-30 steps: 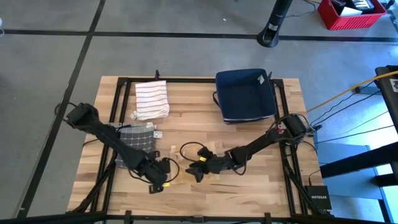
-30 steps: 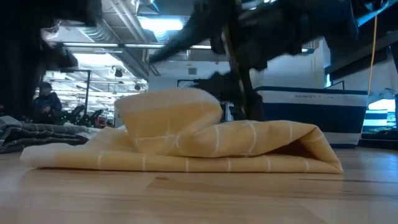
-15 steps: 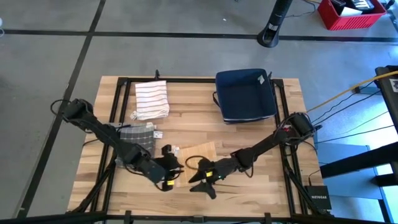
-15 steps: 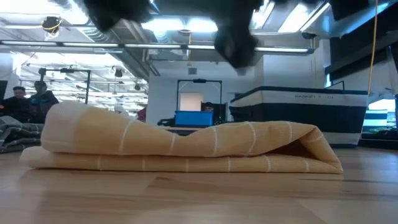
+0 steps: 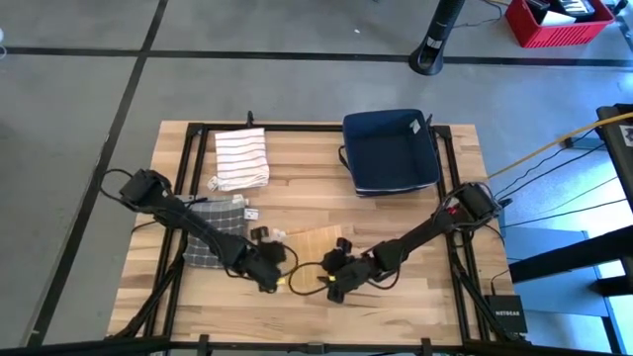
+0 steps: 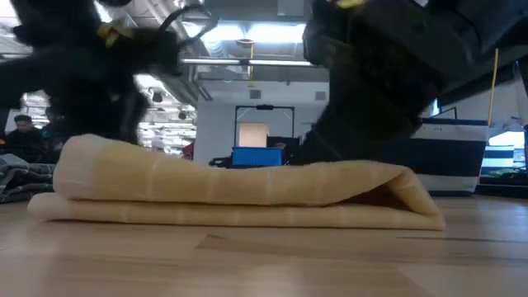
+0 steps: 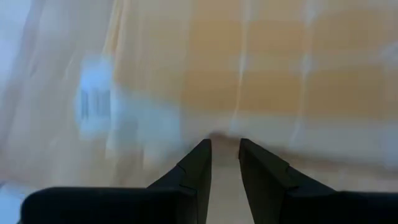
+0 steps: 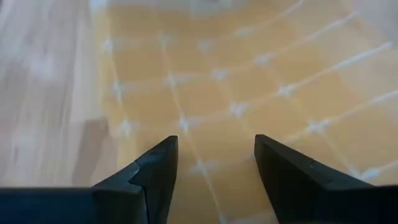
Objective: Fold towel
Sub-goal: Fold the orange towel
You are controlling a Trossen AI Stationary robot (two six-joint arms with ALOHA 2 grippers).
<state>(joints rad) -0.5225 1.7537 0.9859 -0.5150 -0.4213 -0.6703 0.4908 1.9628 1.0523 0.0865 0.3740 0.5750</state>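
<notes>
Both arms have shifted slightly toward the 3 o'clock edge of the table (image 5: 455, 208) since the earlier frames, when they lifted one side of the yellow towel (image 5: 315, 242) and carried it over; that raised flap, seen standing high in the low view a second ago, now lies flat on the layer beneath.

High view: the yellow towel rests folded at about 6 o'clock from the table's centre. The left hand (image 5: 265, 275) sits just beside its 8 o'clock corner and the right hand (image 5: 341, 275) at its 5 o'clock edge.

Low view: the towel (image 6: 239, 194) forms a low, two-layer stack with a rounded fold at each end.

Left wrist view: the left hand (image 7: 225, 144) has its fingers narrow, nearly together, with nothing visibly between them and the cloth (image 7: 261, 68) just ahead.

Right wrist view: the right hand (image 8: 216, 144) is partly open and empty, with gridded yellow cloth (image 8: 249, 81) directly beyond the tips.

Elsewhere on the table: a striped white towel (image 5: 241, 156) near 11 o'clock, a grey checked towel (image 5: 213, 229) near 9 o'clock, and a dark blue bin (image 5: 390, 152) near 1 o'clock.

Judgement: one fold appears complete and released; a further fold or a transfer to the bin may remain.
</notes>
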